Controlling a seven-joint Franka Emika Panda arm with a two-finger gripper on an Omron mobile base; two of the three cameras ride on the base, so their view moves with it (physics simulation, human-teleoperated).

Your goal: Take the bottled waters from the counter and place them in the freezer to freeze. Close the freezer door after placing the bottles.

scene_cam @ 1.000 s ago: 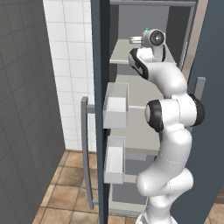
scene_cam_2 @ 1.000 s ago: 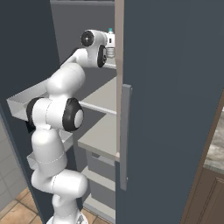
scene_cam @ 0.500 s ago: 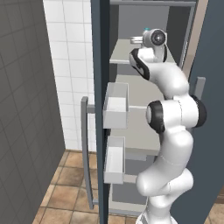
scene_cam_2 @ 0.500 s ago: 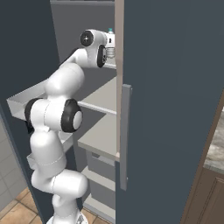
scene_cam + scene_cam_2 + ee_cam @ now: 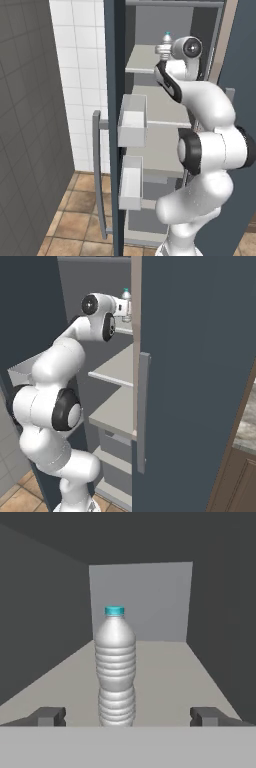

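One teal-capped bottle upright, pincer spread around it, level

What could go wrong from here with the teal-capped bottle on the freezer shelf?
The teal-capped bottle stands upright between the open gripper fingertips, so a skewed pull-back could clip and topple it. The freezer door is wide open, and its bins sit beside the arm, which a careless retreat might snag.

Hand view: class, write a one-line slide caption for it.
Teal-capped bottle standing upright on the pale freezer shelf, between the open gripper fingers.
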